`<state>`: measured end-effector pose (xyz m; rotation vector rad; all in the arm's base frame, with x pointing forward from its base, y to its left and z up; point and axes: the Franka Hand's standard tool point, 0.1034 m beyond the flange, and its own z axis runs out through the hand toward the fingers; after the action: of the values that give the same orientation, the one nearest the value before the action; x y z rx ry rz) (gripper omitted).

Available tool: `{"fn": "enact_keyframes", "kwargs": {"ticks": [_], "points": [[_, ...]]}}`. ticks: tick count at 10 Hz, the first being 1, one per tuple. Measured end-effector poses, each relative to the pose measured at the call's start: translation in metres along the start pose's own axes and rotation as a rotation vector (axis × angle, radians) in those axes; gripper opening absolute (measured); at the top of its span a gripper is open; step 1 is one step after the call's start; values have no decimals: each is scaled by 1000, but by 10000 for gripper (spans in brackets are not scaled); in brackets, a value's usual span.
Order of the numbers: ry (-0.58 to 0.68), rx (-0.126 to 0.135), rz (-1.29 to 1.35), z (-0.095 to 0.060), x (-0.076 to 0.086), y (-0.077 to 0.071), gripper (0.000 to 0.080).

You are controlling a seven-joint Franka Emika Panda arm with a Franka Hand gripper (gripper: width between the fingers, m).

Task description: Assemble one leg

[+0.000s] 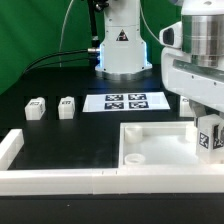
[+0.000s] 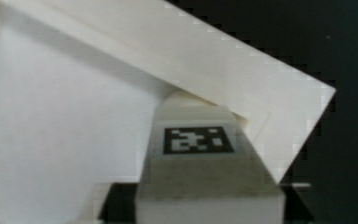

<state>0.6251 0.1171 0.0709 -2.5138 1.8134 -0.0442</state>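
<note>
My gripper hangs at the exterior view's right, over the near right corner of the large white square tray. It is shut on a white leg with a black-and-white tag, standing in the tray's corner. In the wrist view the leg stands between the two dark fingers, its far end pointing at the tray's corner rim. Two more legs lie on the black table at the exterior view's left.
The marker board lies flat behind the tray, in front of the robot's base. A white L-shaped rail runs along the table's front and left. A round hole shows in the tray's near left corner.
</note>
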Motion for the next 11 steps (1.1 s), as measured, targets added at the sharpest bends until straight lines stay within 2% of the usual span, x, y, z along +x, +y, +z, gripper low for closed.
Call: {"fn": "enact_keyframes", "kwargs": {"ticks": [3,5,6,7,8,11], "points": [[-12,3,329,0,1,0,291],[-17,2,385,0,1,0,291],[-17,2,380,1,1,0,381],[-17,2,379,1,0,0,520],[-17,2,375,1,0,0,608],[-17,0,280,3,-1,1,648]]}}
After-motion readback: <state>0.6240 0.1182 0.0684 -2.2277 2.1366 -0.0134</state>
